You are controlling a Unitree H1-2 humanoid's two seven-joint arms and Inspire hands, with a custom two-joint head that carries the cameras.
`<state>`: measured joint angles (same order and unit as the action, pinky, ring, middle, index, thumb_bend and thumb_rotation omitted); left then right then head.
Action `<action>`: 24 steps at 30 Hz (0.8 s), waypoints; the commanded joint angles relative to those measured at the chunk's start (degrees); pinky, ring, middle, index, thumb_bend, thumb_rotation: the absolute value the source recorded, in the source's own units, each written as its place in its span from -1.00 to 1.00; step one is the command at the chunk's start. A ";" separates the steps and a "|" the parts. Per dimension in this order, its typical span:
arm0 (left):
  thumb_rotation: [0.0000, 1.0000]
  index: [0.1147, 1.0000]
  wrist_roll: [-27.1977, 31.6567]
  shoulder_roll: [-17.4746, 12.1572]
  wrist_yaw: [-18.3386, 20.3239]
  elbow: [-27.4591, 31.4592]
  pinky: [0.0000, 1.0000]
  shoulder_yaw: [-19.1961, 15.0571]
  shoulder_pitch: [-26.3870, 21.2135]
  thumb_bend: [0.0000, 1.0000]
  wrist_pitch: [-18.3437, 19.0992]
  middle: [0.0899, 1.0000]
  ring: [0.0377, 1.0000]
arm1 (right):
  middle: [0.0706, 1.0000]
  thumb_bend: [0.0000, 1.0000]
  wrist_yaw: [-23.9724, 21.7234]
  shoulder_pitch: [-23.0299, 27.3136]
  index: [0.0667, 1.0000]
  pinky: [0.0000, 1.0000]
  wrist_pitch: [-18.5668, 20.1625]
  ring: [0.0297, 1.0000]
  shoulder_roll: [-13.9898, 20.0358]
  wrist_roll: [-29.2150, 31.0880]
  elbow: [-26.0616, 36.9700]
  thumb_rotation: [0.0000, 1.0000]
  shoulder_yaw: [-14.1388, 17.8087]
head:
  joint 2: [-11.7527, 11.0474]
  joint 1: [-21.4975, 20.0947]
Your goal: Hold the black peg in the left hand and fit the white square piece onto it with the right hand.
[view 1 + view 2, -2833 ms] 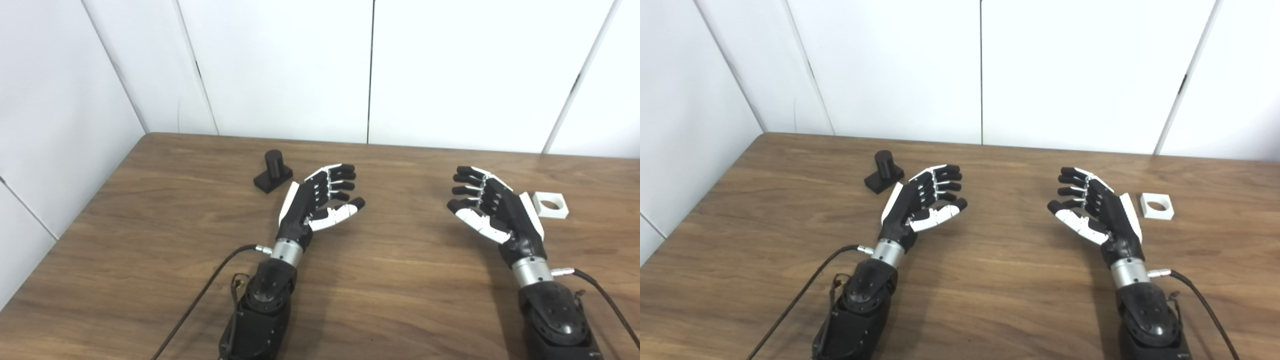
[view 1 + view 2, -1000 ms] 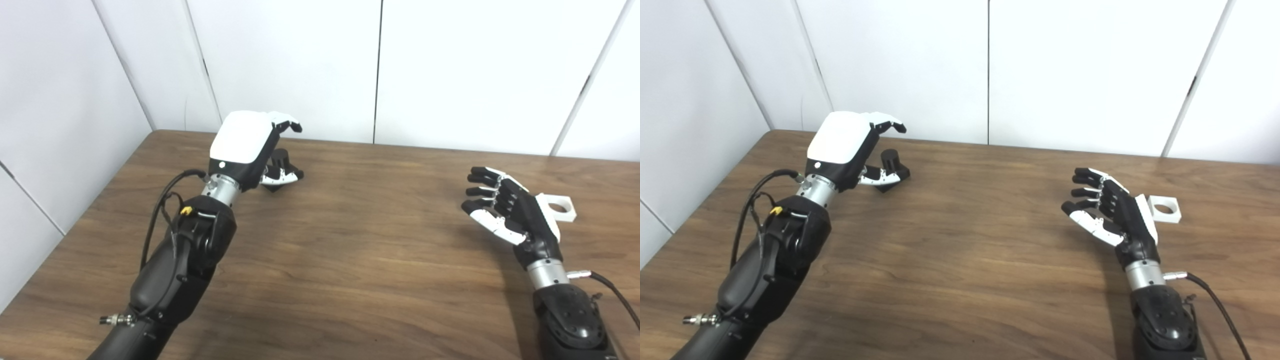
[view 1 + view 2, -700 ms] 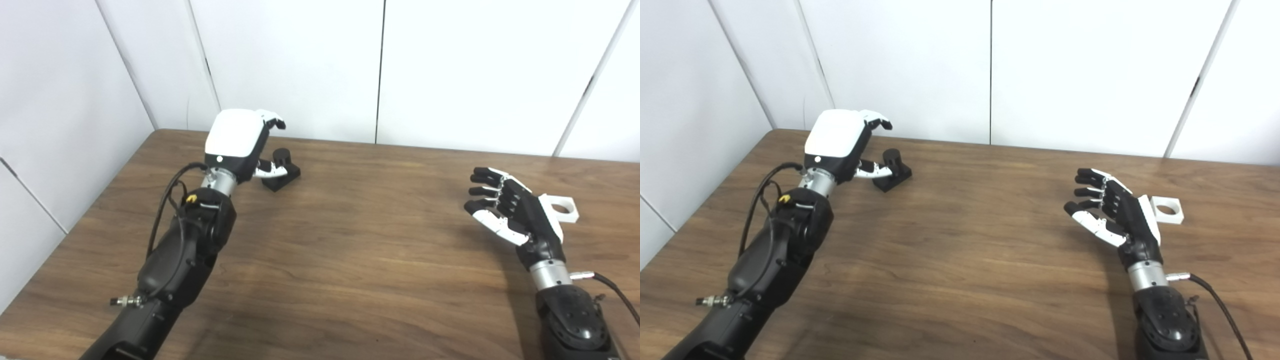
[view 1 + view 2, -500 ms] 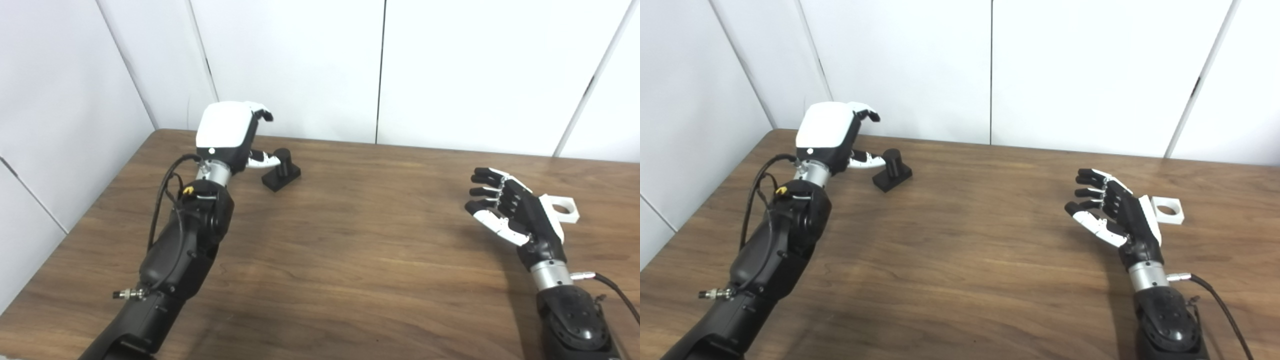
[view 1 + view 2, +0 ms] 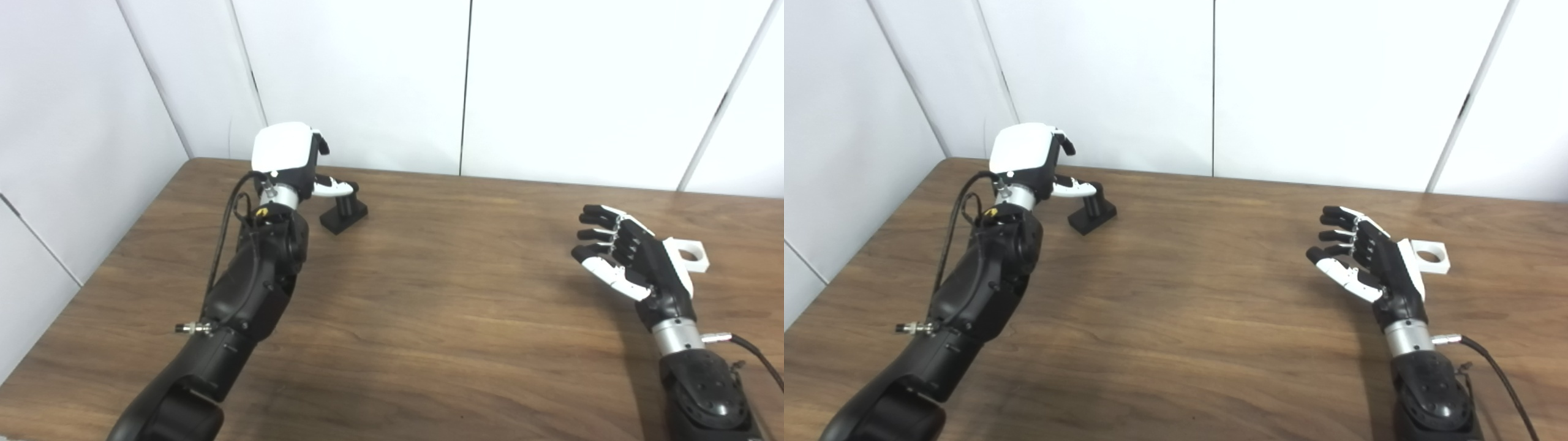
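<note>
Standing upright at the table's (image 5: 429, 318) far left, the black peg (image 5: 345, 211) has the left hand (image 5: 288, 156) open beside it, thumb at its top (not yet closed round it); the right hand (image 5: 637, 266) spreads unladen beside the white square piece (image 5: 691, 256).

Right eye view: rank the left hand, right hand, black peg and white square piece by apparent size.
1. Right hand, then left hand: the right is nearer and looks bigger.
2. Black peg.
3. White square piece, partly hidden behind the right hand.
</note>
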<state>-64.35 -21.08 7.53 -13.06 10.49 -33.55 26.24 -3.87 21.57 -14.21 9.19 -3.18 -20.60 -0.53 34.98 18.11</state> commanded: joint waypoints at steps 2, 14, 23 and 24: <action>0.11 0.15 -3.44 0.90 -1.87 -2.25 0.34 -0.10 -4.40 0.86 0.67 0.67 0.69 | 0.47 0.53 0.24 0.63 0.48 0.17 -1.38 0.35 -0.11 -0.01 1.40 -0.25 0.01 | 0.19 0.03; -0.01 0.17 -5.83 3.98 -1.22 -7.27 0.40 -1.09 -4.22 0.86 0.67 0.70 0.71 | 0.47 0.55 0.63 0.36 0.47 0.16 -0.97 0.35 -0.17 -0.25 1.90 -0.23 0.27 | 0.60 -0.06; -0.04 0.25 -5.30 3.56 -1.12 -8.76 0.45 -0.13 -3.10 0.83 0.66 0.72 0.73 | 0.48 0.53 0.69 0.18 0.48 0.16 -0.81 0.35 -0.19 -0.37 2.30 -0.23 0.28 | 0.76 -0.23; -0.03 0.26 -5.41 3.46 -0.99 -8.97 0.43 -0.01 -3.16 0.83 0.66 0.72 0.72 | 0.48 0.53 0.70 0.13 0.48 0.16 -0.69 0.35 -0.17 -0.40 2.39 -0.24 0.30 | 0.76 -0.27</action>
<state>-68.82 -16.31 7.60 -22.22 10.50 -34.67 26.27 -3.67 21.10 -14.11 9.17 -3.72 -19.77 -0.48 35.68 17.75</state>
